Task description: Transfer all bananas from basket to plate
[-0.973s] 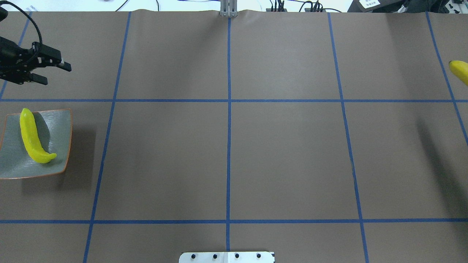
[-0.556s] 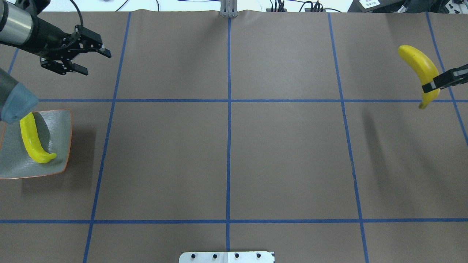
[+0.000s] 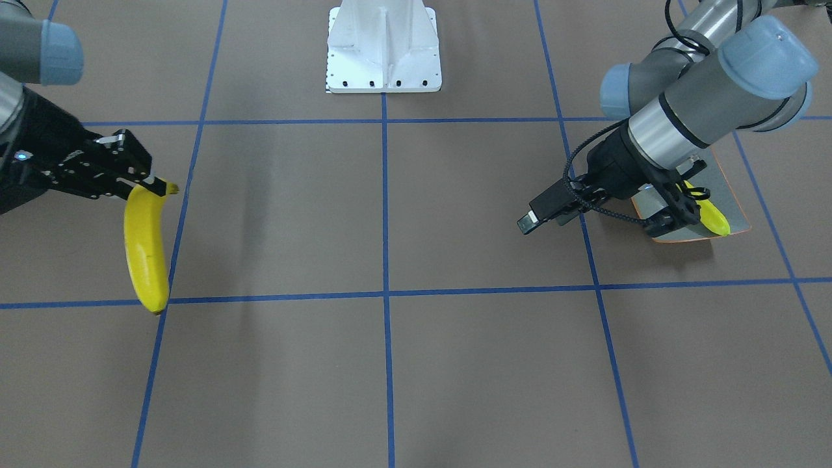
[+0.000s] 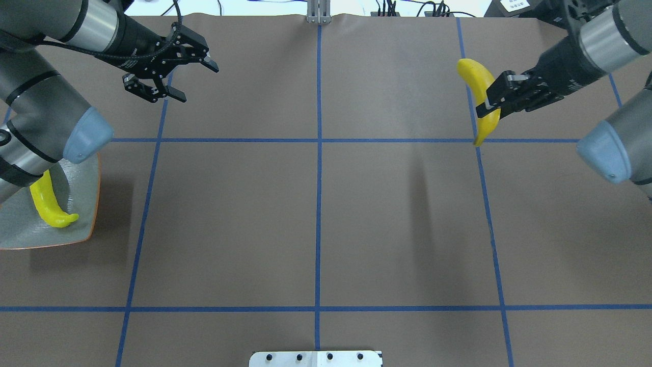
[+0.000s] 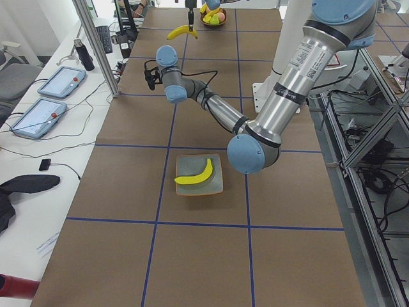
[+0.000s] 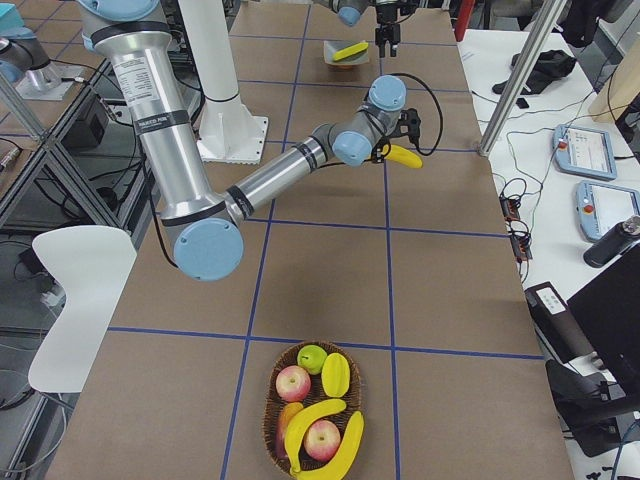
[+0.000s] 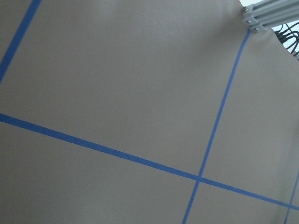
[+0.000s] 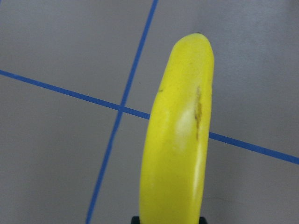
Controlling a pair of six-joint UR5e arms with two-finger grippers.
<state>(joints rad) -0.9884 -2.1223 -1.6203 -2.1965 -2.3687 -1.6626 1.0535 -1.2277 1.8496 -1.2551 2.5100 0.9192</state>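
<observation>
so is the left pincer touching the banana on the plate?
Apart. The overhead view shows the left pincer open over bare table, with a clear stretch of table between it and the banana lying on the plate.

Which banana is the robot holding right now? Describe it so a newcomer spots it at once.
On the brown table with blue tape lines, find the robot's right arm. Its gripper is shut on one banana, held in the air above the table. Unlike the banana lying on the plate and the bananas in the basket, it rests on nothing.
</observation>
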